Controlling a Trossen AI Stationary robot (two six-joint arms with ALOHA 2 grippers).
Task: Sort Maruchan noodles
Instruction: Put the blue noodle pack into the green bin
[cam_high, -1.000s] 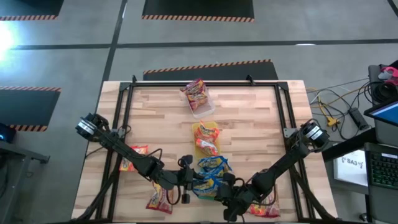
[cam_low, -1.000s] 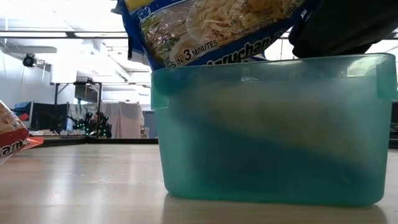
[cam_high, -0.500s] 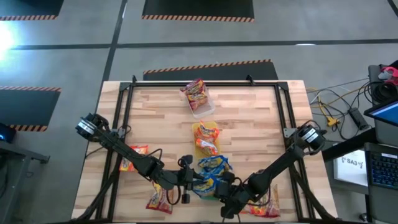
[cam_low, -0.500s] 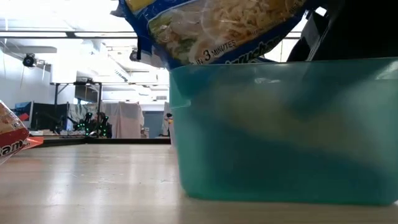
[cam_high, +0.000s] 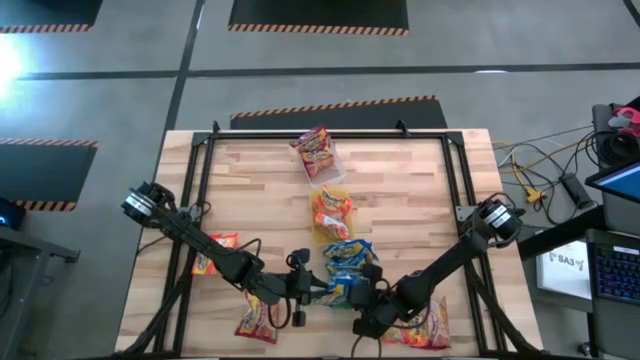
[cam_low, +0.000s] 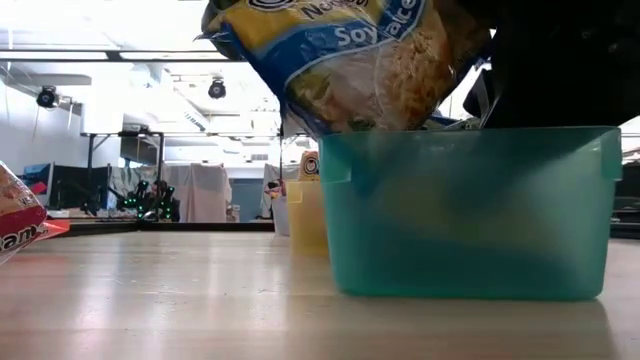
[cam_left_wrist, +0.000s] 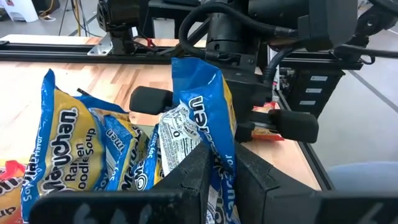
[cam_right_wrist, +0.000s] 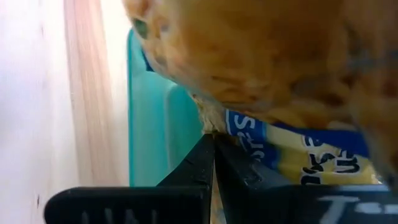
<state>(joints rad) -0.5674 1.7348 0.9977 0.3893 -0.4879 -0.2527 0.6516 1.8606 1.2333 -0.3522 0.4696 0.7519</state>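
Note:
A teal tray (cam_low: 470, 220) near the table's front middle holds blue Maruchan noodles packets (cam_high: 347, 256). One blue packet (cam_low: 350, 60) stands tilted over the tray's rim, with my left gripper (cam_left_wrist: 224, 152) shut on it from the left. Behind it stands a yellow tray (cam_high: 330, 212) with orange packets, and farther back a clear tray (cam_high: 318, 155) with red ones. Loose red packets lie on the table (cam_high: 215, 250), (cam_high: 255, 318), (cam_high: 430, 330). My left gripper pinches the blue packet's edge (cam_left_wrist: 219, 138) between its two fingers, coming nearly level from the table's left. The packet stands up past the fingertips, tilted, above the other blue packets. My right gripper is shut on nothing, low in the teal tray, slanting down from the table's right and near side. The tilted packet bulges above its fingertips, over the teal tray's rim (cam_right_wrist: 134, 74).
The three trays stand in a row down the table's middle. A black frame rail (cam_high: 330, 136) runs round the table. A red packet (cam_low: 20, 225) lies at the left in the low view. Bare wood lies far left and far right.
My right gripper has sunk and tipped further downward; the blue packet has turned steeper over the tray. The teal tray has slid toward the far edge, nudging the yellow tray back; the yellow tray now shows behind it in the low view.

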